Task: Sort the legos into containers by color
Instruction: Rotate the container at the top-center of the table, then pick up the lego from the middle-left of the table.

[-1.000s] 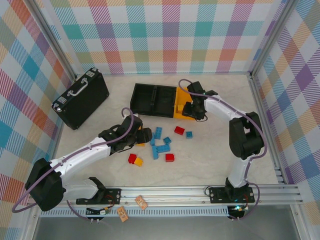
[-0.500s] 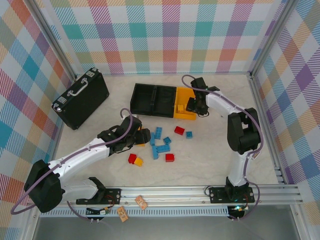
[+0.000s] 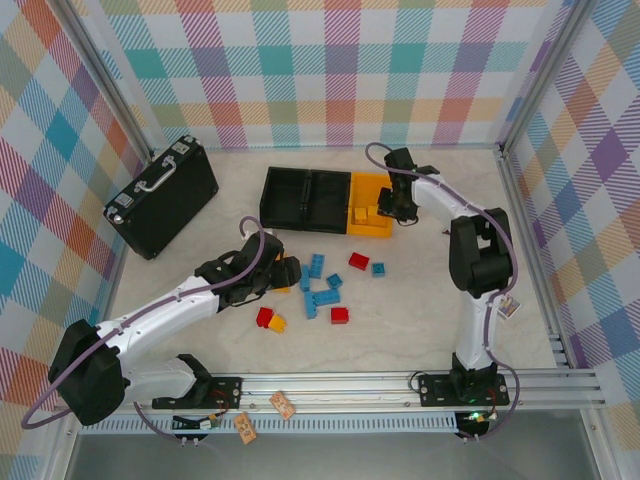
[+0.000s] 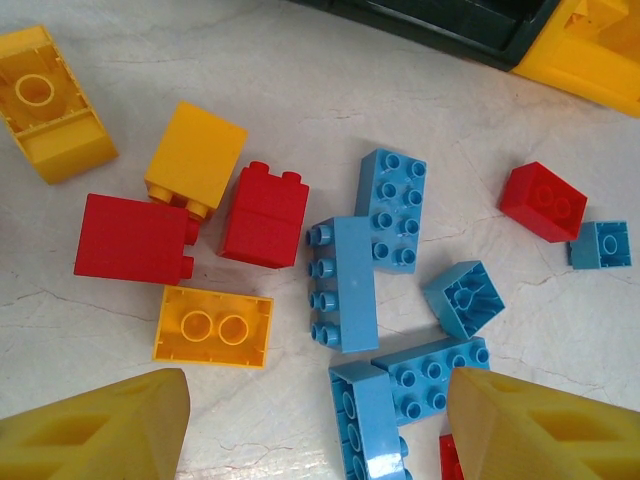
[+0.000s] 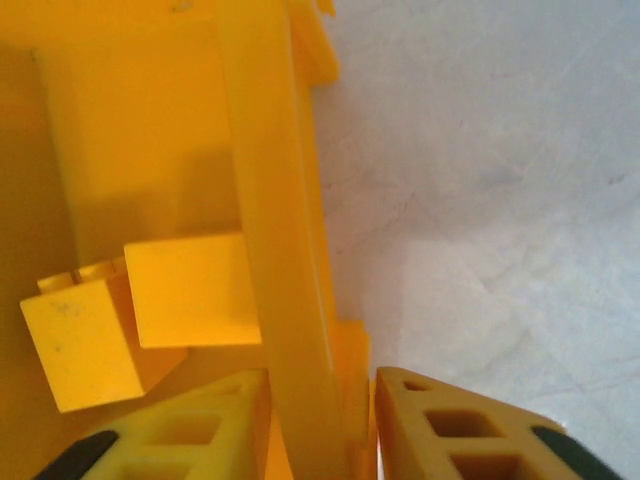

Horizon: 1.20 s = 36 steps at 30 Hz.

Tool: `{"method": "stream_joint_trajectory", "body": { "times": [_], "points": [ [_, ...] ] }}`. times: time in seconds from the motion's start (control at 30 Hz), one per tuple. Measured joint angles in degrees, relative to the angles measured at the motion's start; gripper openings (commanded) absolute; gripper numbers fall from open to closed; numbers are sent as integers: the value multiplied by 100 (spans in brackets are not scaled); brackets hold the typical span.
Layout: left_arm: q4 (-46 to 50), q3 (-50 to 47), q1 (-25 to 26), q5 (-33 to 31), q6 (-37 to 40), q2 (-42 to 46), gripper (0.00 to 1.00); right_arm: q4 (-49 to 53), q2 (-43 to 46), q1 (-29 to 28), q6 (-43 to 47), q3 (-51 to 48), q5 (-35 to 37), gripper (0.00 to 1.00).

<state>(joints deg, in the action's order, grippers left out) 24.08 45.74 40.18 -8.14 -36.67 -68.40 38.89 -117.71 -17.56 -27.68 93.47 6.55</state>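
Red, blue and yellow legos lie loose on the table: a blue cluster (image 3: 320, 290), red bricks (image 3: 358, 261) (image 3: 340, 315) and a red-yellow pair (image 3: 270, 320). My left gripper (image 3: 290, 272) hovers open over them. Its fingertips flank a blue long brick (image 4: 365, 420), with a yellow brick (image 4: 212, 327) just ahead of them. My right gripper (image 3: 390, 210) (image 5: 320, 385) straddles the right wall (image 5: 265, 200) of the yellow bin (image 3: 370, 230) and is shut on it. Two yellow bricks (image 5: 190, 290) (image 5: 80, 340) lie inside. Two black bins (image 3: 268, 200) adjoin it on the left.
A black briefcase (image 3: 162, 195) with a silver handle lies at the back left. Bare table stretches right of the yellow bin (image 5: 500, 200) and in front of the bricks. Checked walls and a metal frame enclose the table.
My right gripper has shifted toward the back right with the yellow bin's wall, and the bin now sits squarer to the black ones. The left arm has held still.
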Motion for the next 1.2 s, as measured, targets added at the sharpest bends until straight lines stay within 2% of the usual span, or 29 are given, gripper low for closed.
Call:
{"method": "stream_joint_trajectory", "body": {
  "times": [0.37,0.67,0.8,0.93,1.2],
  "points": [
    [2,-57,0,-26,-20,0,68,210,-361,70,227,671,146,27],
    [155,-59,-46,-162,-31,0,72,251,-267,74,328,605,249,52],
    [433,-39,-225,-310,-118,-15,73,275,282,74,354,122,245,58],
    [669,26,-535,-466,-157,-55,74,227,1078,72,356,-376,216,59],
    [879,83,-1519,-494,57,-439,80,-96,2782,-87,358,-1740,-387,59]
  ]
}}
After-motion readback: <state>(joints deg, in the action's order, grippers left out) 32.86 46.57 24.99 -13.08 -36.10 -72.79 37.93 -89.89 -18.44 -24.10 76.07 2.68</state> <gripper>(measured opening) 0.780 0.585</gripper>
